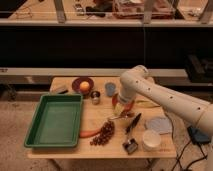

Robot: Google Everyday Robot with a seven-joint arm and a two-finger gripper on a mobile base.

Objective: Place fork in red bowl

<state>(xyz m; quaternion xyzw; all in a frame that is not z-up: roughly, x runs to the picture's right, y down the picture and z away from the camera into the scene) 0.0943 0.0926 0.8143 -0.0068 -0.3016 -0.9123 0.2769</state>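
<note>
The red bowl (126,106) stands at the table's middle right, mostly hidden behind my white arm. My gripper (121,113) hangs down at the bowl's front edge, well above the table, and looks open with nothing in it. The fork (119,118), a slim silvery piece, lies on the wood directly below the gripper, beside the bowl.
A green tray (55,120) fills the table's left. A dark red plate with an orange fruit (83,85) and two small cups (95,96) (110,89) stand at the back. Grapes (103,133), a carrot (89,132), a black-handled tool (132,131), a white cup (150,139) and a grey plate (159,124) crowd the front right.
</note>
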